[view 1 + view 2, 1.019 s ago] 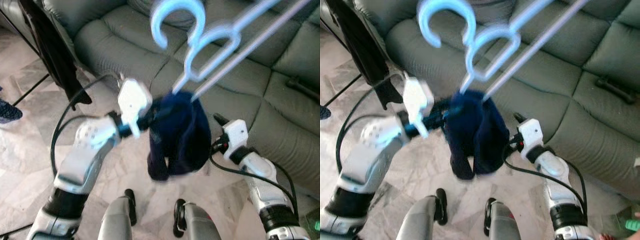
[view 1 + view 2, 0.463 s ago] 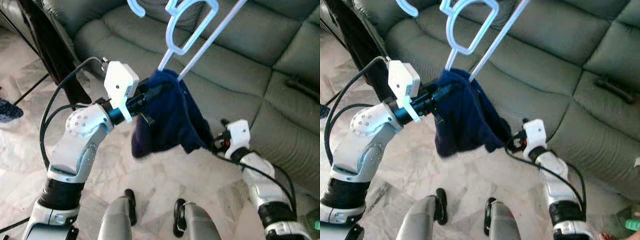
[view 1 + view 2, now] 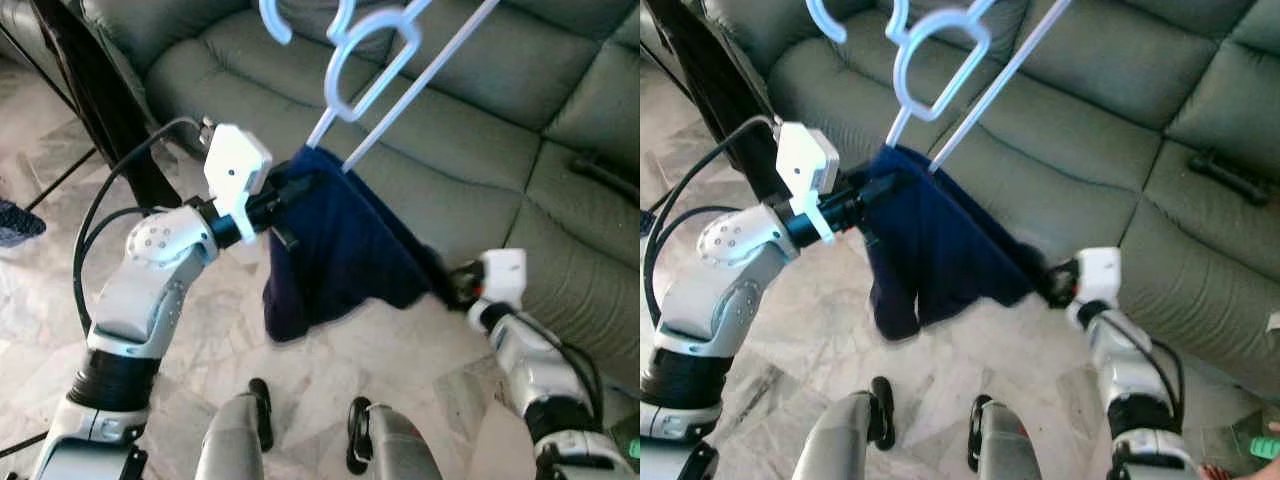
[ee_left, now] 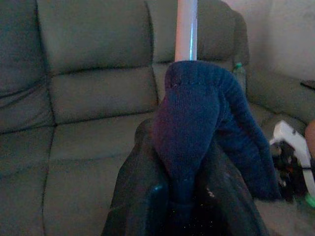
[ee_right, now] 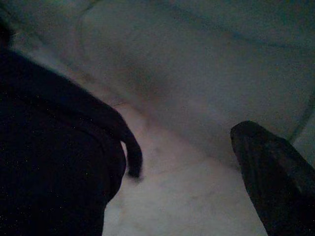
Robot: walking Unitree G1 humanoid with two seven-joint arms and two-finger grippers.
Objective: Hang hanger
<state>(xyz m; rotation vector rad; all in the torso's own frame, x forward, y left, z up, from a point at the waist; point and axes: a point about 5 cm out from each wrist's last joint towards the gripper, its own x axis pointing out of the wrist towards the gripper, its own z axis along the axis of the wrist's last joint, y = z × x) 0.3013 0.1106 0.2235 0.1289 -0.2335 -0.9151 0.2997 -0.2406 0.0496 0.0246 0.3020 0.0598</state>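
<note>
- A pale blue hanger [image 3: 365, 55] sits at twelve o'clock in the head views, hook up, with a navy knit garment [image 3: 335, 240] draped over its lower end.
- The left gripper [image 3: 290, 190], at nine o'clock of the garment, is clamped on its upper edge; the left wrist view shows navy knit bunched between the black fingers [image 4: 142, 196], below a pale rod [image 4: 186, 29].
- The right gripper [image 3: 455, 285], at four o'clock, meets the garment's stretched lower corner; whether it grips cannot be told.
- A grey-green sofa [image 3: 480, 110] lies behind, over a marble floor [image 3: 40, 300].
</note>
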